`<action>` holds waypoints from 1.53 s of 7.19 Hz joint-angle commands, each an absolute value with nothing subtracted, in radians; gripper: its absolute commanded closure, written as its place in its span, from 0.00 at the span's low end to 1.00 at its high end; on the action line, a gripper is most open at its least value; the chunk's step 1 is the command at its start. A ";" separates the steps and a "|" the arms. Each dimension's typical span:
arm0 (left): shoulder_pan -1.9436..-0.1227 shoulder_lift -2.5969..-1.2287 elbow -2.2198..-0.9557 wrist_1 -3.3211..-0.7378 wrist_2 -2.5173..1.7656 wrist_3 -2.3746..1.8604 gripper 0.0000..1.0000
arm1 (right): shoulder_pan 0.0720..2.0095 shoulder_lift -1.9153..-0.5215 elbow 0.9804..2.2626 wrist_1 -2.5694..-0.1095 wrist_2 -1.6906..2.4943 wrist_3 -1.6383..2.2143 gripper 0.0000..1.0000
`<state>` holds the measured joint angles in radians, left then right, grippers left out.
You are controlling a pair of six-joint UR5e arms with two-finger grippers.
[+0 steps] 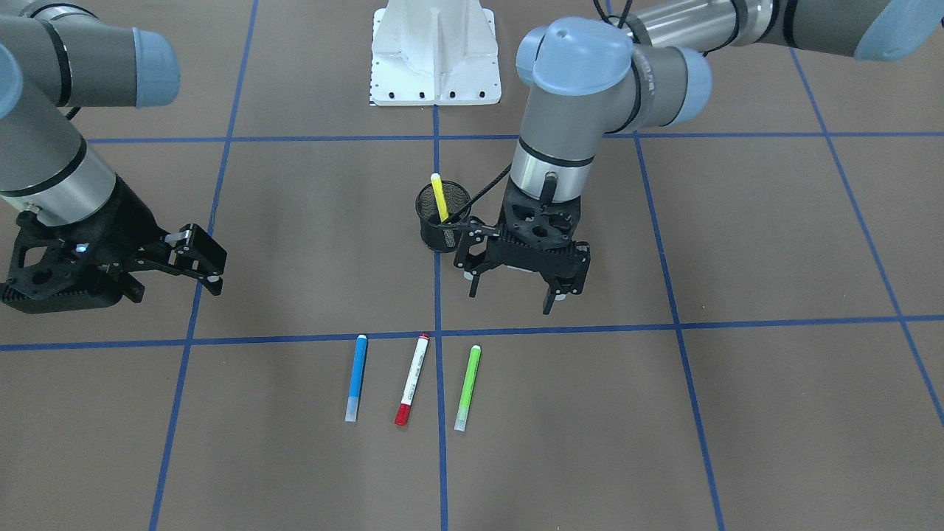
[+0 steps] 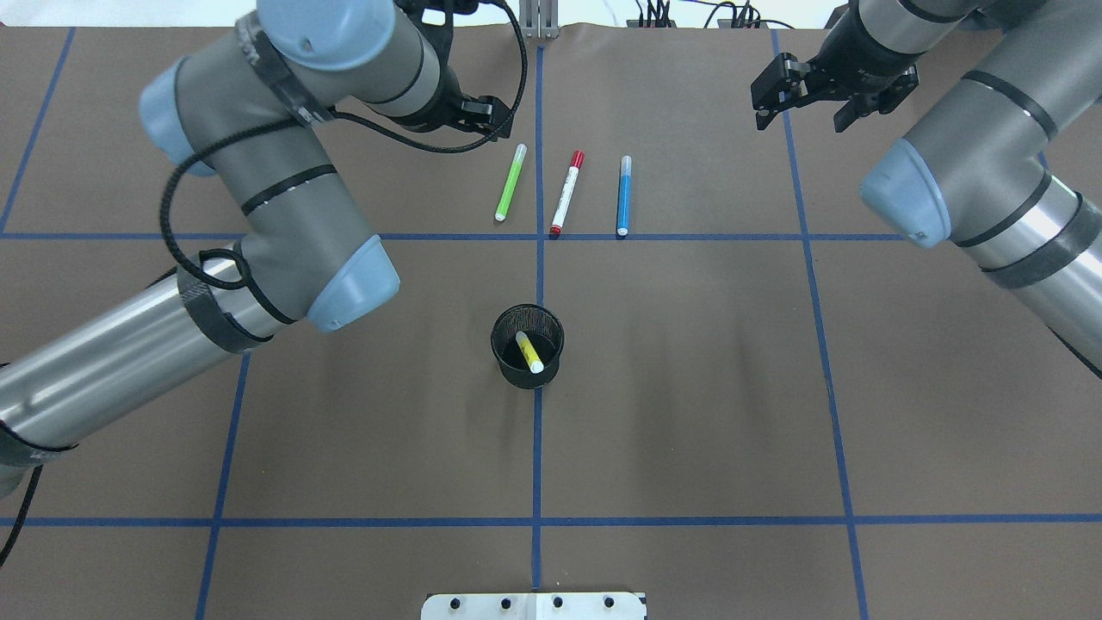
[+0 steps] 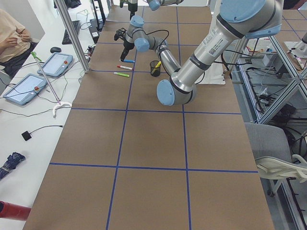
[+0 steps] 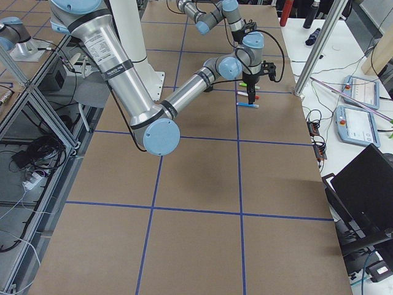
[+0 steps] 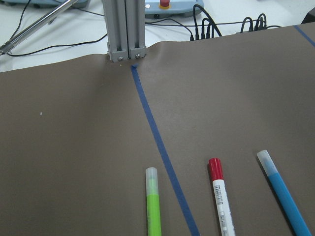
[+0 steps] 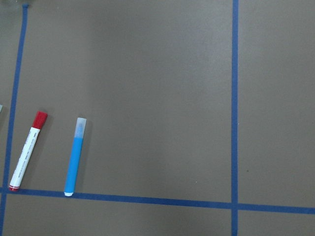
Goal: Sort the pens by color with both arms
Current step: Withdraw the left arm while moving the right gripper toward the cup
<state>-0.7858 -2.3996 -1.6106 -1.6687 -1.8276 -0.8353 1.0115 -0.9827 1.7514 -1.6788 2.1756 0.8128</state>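
Hovering spread wide and empty, the left arm's black two-finger claw (image 1: 512,295) hangs near the slim green marker pen (image 2: 510,182). That pen, the white pen with red cap (image 2: 567,194) and the blue pen (image 2: 624,196) lie parallel on the brown tabletop (image 2: 689,387), caps pointing away from the robot; the yellow pen (image 2: 529,351) leans in the black mesh cup (image 2: 499,344). The right claw (image 2: 801,120) gapes, empty.
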 commanded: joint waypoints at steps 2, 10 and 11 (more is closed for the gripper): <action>-0.988 -2.370 -1.733 -1.346 -2.033 -0.481 0.01 | 0.902 -0.816 1.770 -1.948 2.192 0.830 0.00; -1.074 -2.230 -1.792 -1.358 -2.137 -0.351 0.01 | 0.571 -0.526 1.520 -2.105 2.083 0.865 0.23; -1.074 -2.230 -1.792 -1.358 -2.137 -0.351 0.01 | 0.557 -0.525 1.499 -2.100 2.077 0.864 0.31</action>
<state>-1.0737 -2.2323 -1.7908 -1.3571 -2.1365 -0.3513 0.5801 -0.5303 1.5248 -2.1041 2.0890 0.8644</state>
